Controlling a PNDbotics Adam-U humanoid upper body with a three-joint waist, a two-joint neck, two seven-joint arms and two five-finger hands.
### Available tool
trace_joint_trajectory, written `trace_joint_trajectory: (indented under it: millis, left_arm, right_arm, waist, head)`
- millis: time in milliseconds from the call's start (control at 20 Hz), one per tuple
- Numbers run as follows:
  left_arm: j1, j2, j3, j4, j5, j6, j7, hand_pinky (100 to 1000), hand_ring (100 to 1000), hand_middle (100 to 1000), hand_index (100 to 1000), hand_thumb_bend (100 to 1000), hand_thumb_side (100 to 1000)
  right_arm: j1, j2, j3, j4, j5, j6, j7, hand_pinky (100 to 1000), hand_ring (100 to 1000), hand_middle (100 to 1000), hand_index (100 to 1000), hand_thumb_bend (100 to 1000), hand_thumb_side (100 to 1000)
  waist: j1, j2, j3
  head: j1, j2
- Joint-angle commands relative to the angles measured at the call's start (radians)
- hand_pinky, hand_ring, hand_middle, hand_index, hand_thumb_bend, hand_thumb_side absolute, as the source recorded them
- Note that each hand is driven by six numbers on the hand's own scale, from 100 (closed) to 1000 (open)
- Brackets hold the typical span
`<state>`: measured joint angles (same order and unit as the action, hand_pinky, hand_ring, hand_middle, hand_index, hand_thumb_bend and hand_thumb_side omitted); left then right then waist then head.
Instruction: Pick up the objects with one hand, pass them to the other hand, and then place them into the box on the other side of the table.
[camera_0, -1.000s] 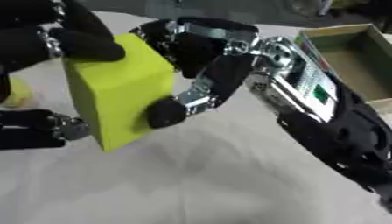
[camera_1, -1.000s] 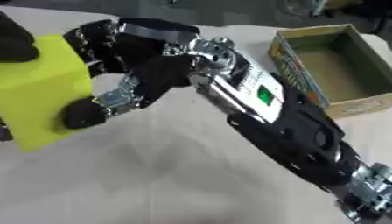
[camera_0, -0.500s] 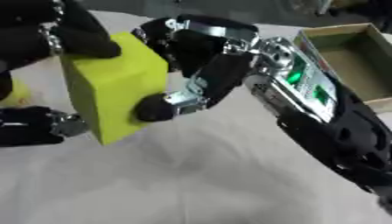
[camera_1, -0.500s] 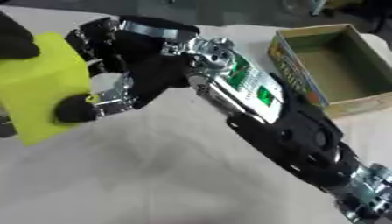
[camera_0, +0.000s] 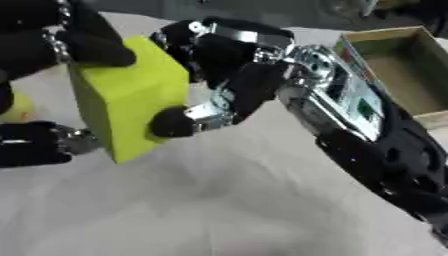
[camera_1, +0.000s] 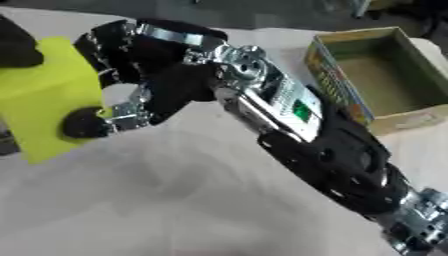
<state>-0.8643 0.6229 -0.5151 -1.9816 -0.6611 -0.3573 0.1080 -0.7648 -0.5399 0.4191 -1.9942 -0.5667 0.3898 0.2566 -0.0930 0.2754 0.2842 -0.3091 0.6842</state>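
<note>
A yellow-green block (camera_0: 131, 97) hangs above the white table between both hands. My left hand (camera_0: 44, 42) comes in from the left, fingers curled over the block's top and thumb under its lower left. My right hand (camera_0: 219, 65) reaches from the right, its fingers wrapped round the block's far right edge and its thumb tip (camera_0: 171, 122) pressed on the front face. The open cardboard box (camera_1: 381, 75) stands at the right edge of the table with nothing inside.
A white cloth (camera_0: 219, 200) covers the table. A small yellow thing (camera_0: 16, 107) shows at the far left behind my left hand. My right forearm (camera_1: 324, 145) crosses the middle toward the lower right.
The block and both hands have stayed nearly in place. My right thumb has slid a little left on the block's front face.
</note>
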Motion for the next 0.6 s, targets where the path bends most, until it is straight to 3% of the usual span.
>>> trace_joint_trajectory:
  millis: [50,150,400,500,600]
  left_arm:
    - [-0.01,0.003,0.005,-0.018,0.001,0.001,-0.001,509,555,564,623,436,100]
    - [-0.009,0.003,0.006,-0.018,0.0,0.002,-0.001,511,557,567,626,459,100]
    - [-0.003,0.008,0.008,-0.018,-0.01,0.003,-0.014,549,596,610,669,638,100]
    - [-0.002,0.01,0.011,-0.018,-0.022,0.002,-0.02,587,648,675,715,721,100]
    - [-0.001,0.013,0.013,-0.018,-0.041,-0.002,-0.029,685,757,786,807,860,100]
  right_arm:
    - [-0.012,-0.012,-0.02,-0.006,-0.005,-0.006,-0.01,896,839,476,505,339,178]
    - [-0.011,-0.013,-0.023,-0.006,-0.006,-0.011,-0.01,896,835,466,493,337,188]
    - [-0.009,-0.017,-0.029,-0.006,-0.007,-0.015,-0.016,895,823,443,468,330,189]
    - [-0.008,-0.019,-0.031,-0.006,-0.007,-0.015,-0.018,896,820,436,461,329,191]
    - [-0.005,-0.022,-0.035,-0.006,-0.006,-0.015,-0.022,895,815,427,453,326,190]
  waist:
    - [-0.007,0.0,-0.001]
    - [-0.007,-0.001,-0.001]
    - [-0.007,-0.002,0.001]
    - [-0.007,-0.002,0.001]
    - [-0.006,-0.003,0.002]
  head:
    - [-0.002,-0.007]
    - [-0.001,-0.008]
    - [-0.002,-0.008]
    - [-0.003,-0.008]
    - [-0.004,-0.009]
